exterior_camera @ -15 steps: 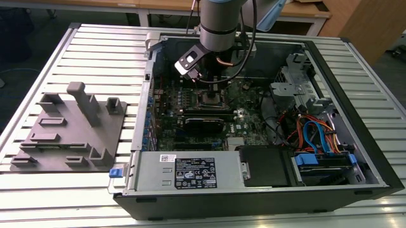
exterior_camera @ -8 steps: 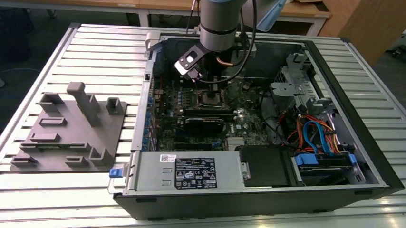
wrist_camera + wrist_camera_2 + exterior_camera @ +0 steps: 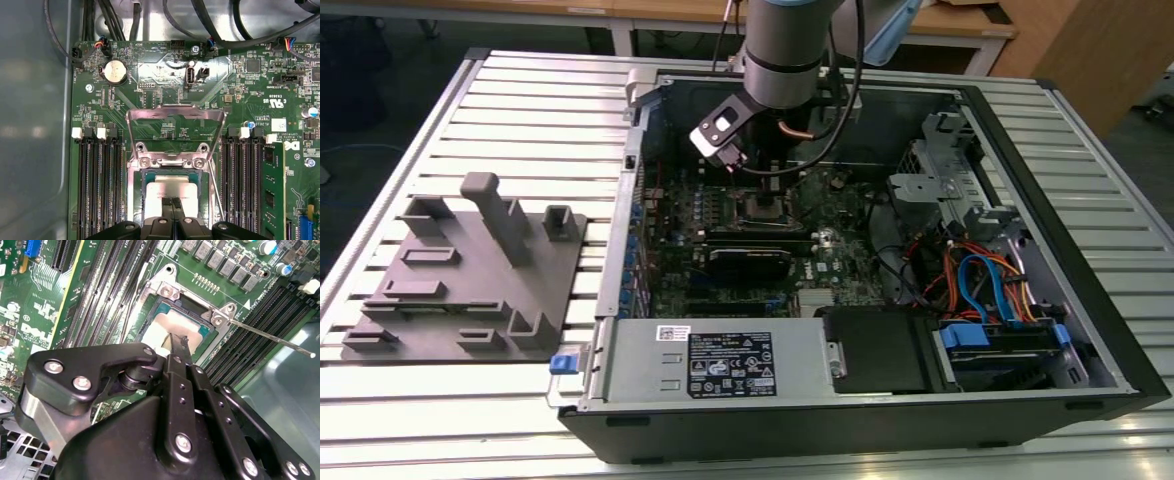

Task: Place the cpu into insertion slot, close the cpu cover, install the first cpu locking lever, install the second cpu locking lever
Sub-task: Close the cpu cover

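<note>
Surface: ribbed aluminium table [image 3: 520,100] under an open black computer case [image 3: 854,440].
Pose: the grey tubular arm [image 3: 787,50] drops steeply into the case.
Grip: the gripper [image 3: 172,202], black bolted linkages, has its fingers pressed together at the chip's top, grasping nothing.
Chip: the cpu [image 3: 170,189], a flat silvery square, lies in the insertion slot [image 3: 148,176].
Lid: the cpu cover [image 3: 175,110], a thin metal frame, is tilted up.
Rod: a slim steel lever [image 3: 270,337] angles out over the memory slots.

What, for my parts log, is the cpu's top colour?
Silvery-grey; the cpu shows best in the first wrist view.
</note>
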Robot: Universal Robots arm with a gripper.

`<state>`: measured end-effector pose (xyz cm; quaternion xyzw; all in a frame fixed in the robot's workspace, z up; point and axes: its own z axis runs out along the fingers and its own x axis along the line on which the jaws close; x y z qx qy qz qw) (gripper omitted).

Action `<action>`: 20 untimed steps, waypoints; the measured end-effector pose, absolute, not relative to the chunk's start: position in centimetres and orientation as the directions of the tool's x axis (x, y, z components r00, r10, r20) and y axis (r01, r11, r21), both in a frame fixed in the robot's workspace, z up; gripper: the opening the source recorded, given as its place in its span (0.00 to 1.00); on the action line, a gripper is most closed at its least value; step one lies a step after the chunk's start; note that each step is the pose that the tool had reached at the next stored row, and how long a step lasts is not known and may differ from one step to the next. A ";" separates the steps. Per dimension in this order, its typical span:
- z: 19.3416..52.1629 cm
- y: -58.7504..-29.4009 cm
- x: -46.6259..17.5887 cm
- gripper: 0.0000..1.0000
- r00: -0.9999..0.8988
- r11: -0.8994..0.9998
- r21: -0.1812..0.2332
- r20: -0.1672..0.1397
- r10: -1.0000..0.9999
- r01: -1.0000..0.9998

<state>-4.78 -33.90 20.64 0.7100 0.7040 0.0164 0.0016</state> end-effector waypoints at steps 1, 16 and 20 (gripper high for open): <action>20.6 -33.9 -4.8 0.10 0.008 -0.009 0.025 0.021 1.000 1.000; 21.2 -33.9 -4.8 0.10 0.008 -0.009 0.023 0.021 1.000 1.000; 21.3 -33.9 -4.8 0.10 0.008 -0.009 0.023 0.021 1.000 1.000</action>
